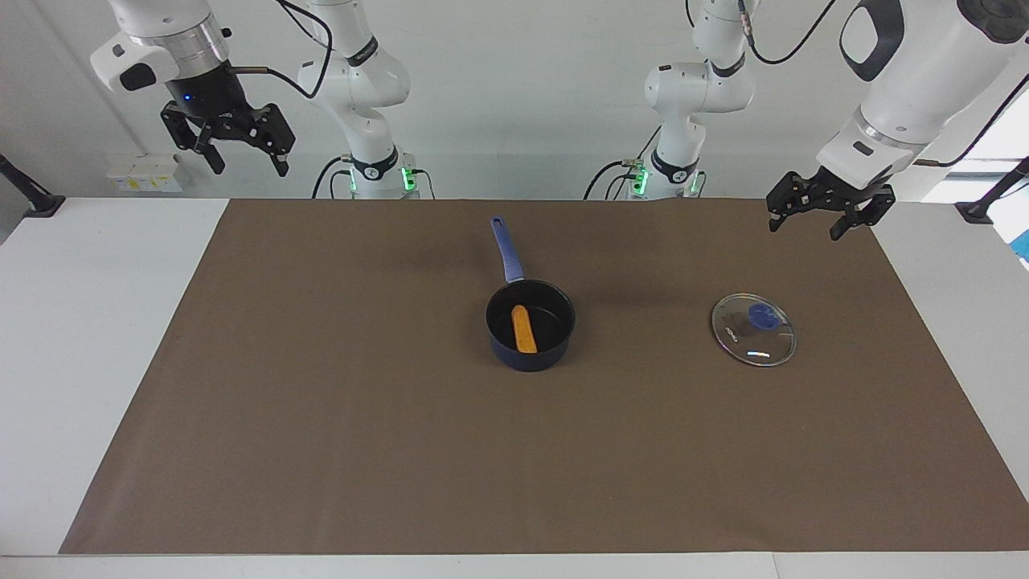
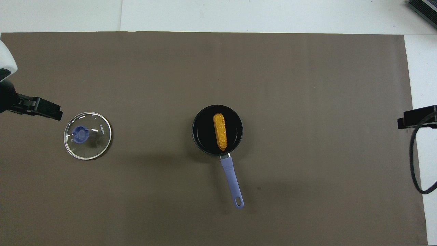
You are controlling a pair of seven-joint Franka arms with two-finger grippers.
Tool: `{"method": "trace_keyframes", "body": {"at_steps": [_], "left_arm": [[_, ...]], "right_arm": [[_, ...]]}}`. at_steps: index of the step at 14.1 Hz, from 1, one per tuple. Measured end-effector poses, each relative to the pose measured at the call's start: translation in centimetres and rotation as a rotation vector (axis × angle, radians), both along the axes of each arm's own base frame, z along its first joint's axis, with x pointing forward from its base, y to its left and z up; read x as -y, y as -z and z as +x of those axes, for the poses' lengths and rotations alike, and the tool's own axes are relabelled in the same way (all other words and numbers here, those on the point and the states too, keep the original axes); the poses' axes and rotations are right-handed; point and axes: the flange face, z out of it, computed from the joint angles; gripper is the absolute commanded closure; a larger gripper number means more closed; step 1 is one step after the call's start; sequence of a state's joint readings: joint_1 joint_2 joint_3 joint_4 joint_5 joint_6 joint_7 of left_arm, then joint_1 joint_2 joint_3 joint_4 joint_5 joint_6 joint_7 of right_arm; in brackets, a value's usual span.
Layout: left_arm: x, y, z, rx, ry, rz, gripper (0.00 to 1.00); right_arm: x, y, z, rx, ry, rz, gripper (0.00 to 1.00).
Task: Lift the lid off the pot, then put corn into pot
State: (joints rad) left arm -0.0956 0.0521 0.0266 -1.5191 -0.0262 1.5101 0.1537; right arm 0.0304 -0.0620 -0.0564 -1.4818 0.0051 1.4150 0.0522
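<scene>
The dark blue pot (image 1: pixel 532 359) stands uncovered at the middle of the brown mat, with its long handle (image 1: pixel 506 249) pointing toward the robots. The yellow-orange corn (image 1: pixel 524 329) lies inside it, seen from above as corn (image 2: pixel 220 132) on the pot's black floor (image 2: pixel 201 131). The clear glass lid (image 1: pixel 753 330) with its blue knob lies flat on the mat toward the left arm's end, apart from the pot. My left gripper (image 1: pixel 804 229) hangs open and empty above the mat's edge by the lid. My right gripper (image 1: pixel 251 167) is raised high at the right arm's end, open and empty.
A brown mat (image 1: pixel 321 418) covers most of the white table (image 1: pixel 88 338). The two arm bases (image 1: pixel 378 173) stand at the robots' edge. A black cable (image 2: pixel 414 160) loops down from the right arm at the mat's end.
</scene>
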Motion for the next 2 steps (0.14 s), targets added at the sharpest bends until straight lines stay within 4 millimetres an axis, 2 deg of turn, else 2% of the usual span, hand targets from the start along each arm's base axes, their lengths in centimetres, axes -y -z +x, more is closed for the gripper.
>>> {"method": "trace_keyframes", "body": {"at_steps": [2], "left_arm": [[-0.01,0.00,0.00,0.000,0.000,0.000,0.00]], "right_arm": [[0.05,0.00,0.00,0.000,0.001,-0.001,0.00]]}}
